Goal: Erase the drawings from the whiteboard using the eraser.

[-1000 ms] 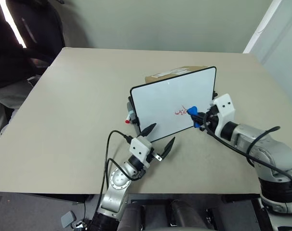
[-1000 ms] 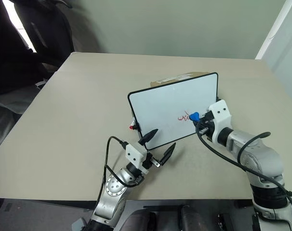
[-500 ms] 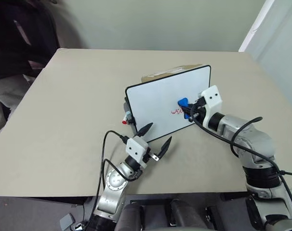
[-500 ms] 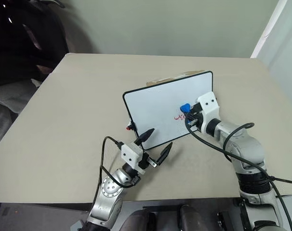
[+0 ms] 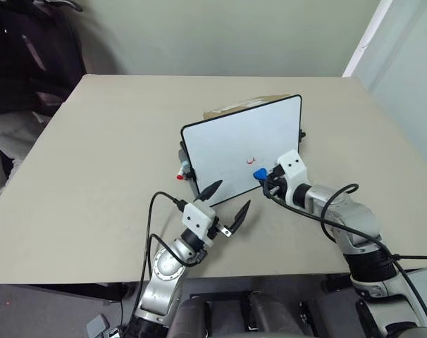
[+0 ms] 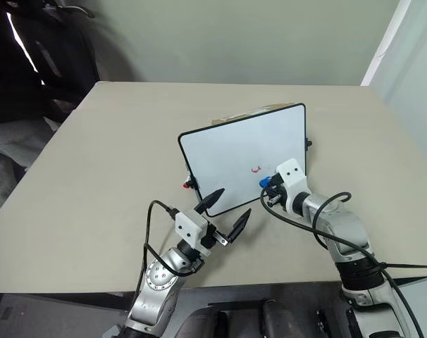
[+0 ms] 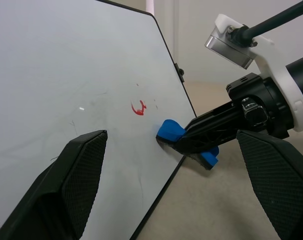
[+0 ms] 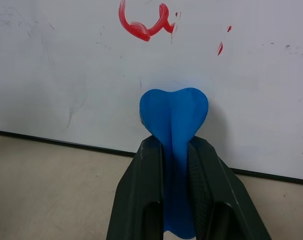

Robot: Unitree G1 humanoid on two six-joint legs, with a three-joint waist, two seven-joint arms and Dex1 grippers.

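Table (image 5: 94,176) first: broad and beige, it carries the whiteboard (image 5: 227,141), which stands tilted back against a brown cardboard box (image 5: 231,108) behind it, so its white face is turned toward the robot and can be wiped from the front. A red-capped marker (image 5: 180,171) lies at the board's left foot, out of the way.

The right gripper (image 5: 266,180) is clamped tight on the eraser (image 5: 258,174), the blue head sticking out past the fingertips so that only the soft part meets the board. It presses low on the surface, near the bottom edge and just below what is left of the drawings (image 5: 251,160). The left gripper (image 5: 226,202) hangs in front of the board's lower edge with its fingers spread wide and nothing between them, apparently just waiting.

Compared with a second ago, the eraser has swept down from beside the scribble, and much of the red is gone; a small curl and a few specks remain. Another pass upward looks necessary.
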